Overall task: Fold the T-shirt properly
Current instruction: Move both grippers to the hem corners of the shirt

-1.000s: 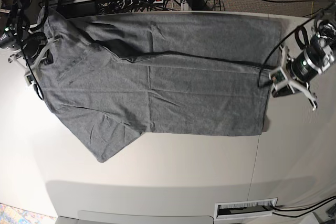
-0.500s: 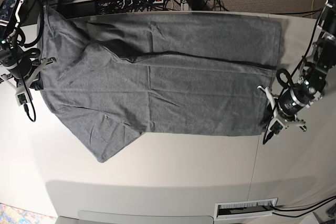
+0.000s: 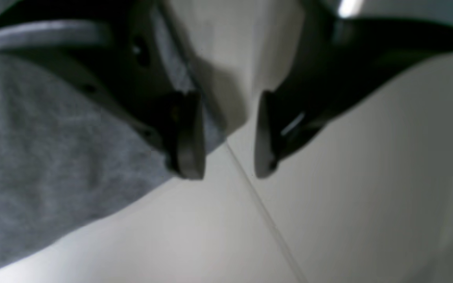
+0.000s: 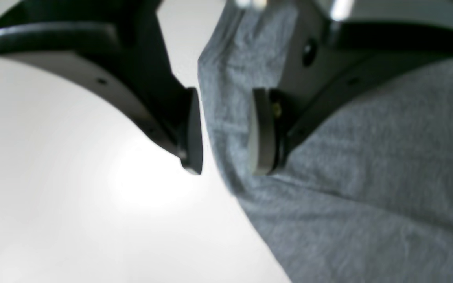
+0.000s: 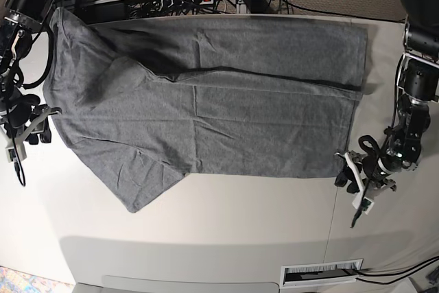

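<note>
Flanking T-shirt (image 5: pixel 206 101): open left gripper (image 5: pixel 351 182), right gripper (image 5: pixel 42 127)

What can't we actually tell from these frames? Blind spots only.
- Left wrist view: blurred; whether the left gripper touches the T-shirt hem is unclear, one finger covers the edge.
- Right wrist view: the right gripper straddles the shirt edge, jaws apart; contact is unreadable through blur.
- Base view: both grippers are too small to read; the collar is hidden under the folded-over cloth.
- Base view: the table runs past the right edge.
</note>
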`<control>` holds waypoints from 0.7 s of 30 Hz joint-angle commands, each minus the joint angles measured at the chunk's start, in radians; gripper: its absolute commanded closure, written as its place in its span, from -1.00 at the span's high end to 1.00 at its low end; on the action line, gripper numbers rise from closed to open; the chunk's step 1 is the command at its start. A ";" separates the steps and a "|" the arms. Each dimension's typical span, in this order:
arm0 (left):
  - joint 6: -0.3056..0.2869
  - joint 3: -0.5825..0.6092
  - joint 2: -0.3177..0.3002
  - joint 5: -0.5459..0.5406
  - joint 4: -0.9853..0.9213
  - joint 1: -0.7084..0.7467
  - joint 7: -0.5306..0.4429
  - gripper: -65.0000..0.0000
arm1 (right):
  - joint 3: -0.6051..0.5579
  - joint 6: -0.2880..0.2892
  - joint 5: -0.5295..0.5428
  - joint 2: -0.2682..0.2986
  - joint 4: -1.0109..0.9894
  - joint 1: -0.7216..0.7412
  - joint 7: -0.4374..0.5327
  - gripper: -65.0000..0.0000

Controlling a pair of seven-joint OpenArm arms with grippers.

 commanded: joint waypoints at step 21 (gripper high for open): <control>-0.148 -0.010 0.045 -0.204 -0.141 -0.060 0.081 -0.27 | 0.010 -0.003 0.017 0.029 -0.047 0.090 0.021 -0.36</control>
